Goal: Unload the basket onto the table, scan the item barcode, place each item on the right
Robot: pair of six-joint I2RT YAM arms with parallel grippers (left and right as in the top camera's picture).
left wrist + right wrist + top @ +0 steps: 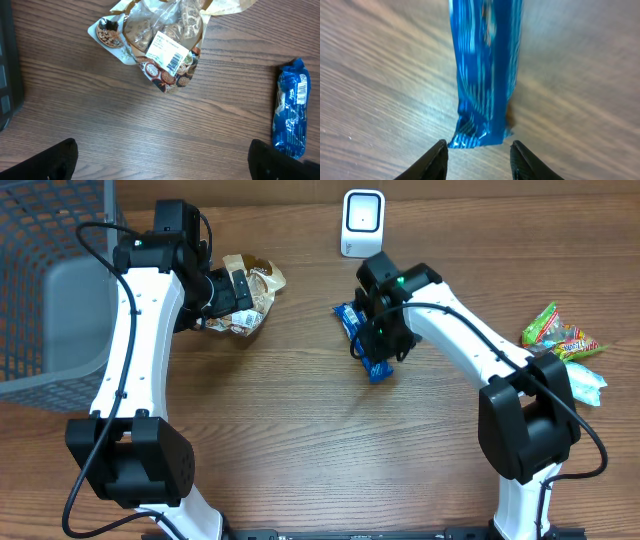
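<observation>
Left wrist: white barcode label [167,54], illegible

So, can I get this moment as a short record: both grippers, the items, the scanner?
left gripper: open, empty, over the clear snack bag
barcode label: on the bag, facing up
right gripper: open, fingers apart at the end of the blue packet
blue packet: flat on the table, not gripped
scanner: upright, beyond the packet
basket: far left
other snacks: far right
</observation>
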